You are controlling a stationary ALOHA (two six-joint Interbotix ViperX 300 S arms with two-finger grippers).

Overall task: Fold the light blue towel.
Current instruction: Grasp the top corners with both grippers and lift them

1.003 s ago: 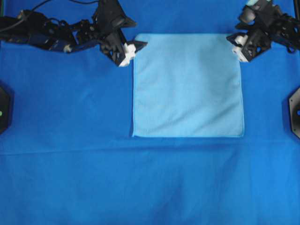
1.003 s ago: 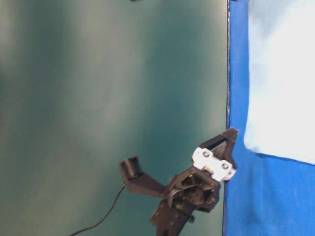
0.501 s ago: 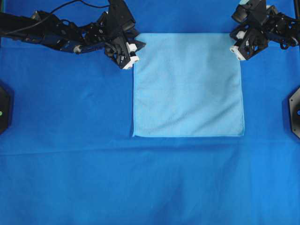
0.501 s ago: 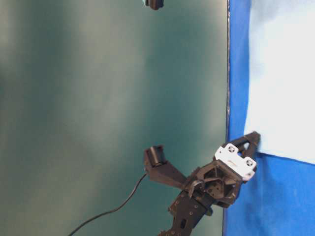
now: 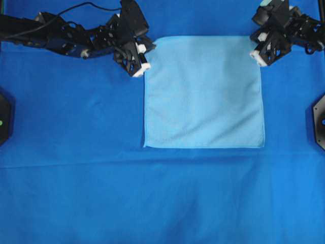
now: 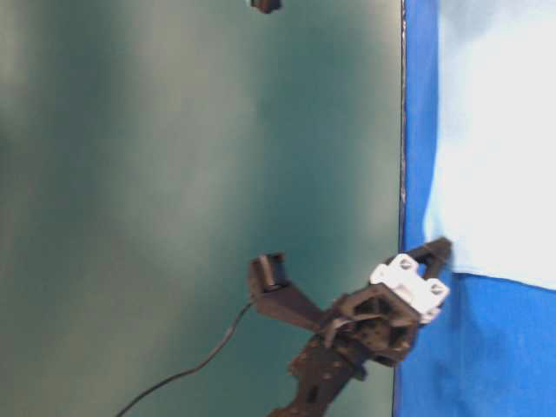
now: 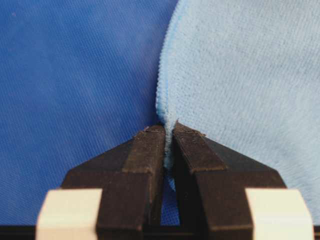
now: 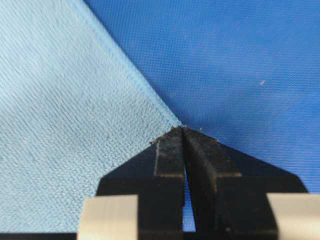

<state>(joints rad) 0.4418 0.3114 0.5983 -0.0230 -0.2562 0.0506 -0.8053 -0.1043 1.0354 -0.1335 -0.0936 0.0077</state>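
Observation:
The light blue towel (image 5: pixel 203 94) lies flat and square on the deep blue sheet (image 5: pixel 76 152). My left gripper (image 5: pixel 147 55) is at the towel's far left corner, shut, with a ridge of the towel's edge (image 7: pixel 167 117) pinched between its black fingertips (image 7: pixel 150 145). At the far right corner my right gripper (image 5: pixel 255 47) is shut too, its tips meeting on the stitched edge (image 8: pixel 150 97). The table-level view shows the left gripper (image 6: pixel 441 250) low against the towel (image 6: pixel 504 130), whose corner puckers slightly there.
The deep blue sheet (image 6: pixel 426 365) covers the whole table around the towel. Black arm bases sit at the left edge (image 5: pixel 4 117) and right edge (image 5: pixel 320 122). A cable (image 5: pixel 91 6) trails along the back behind the left arm.
Both grippers went from open to shut on the towel's far corners. The left one came down onto the towel's corner, which now puckers a little. The towel itself has not shifted.

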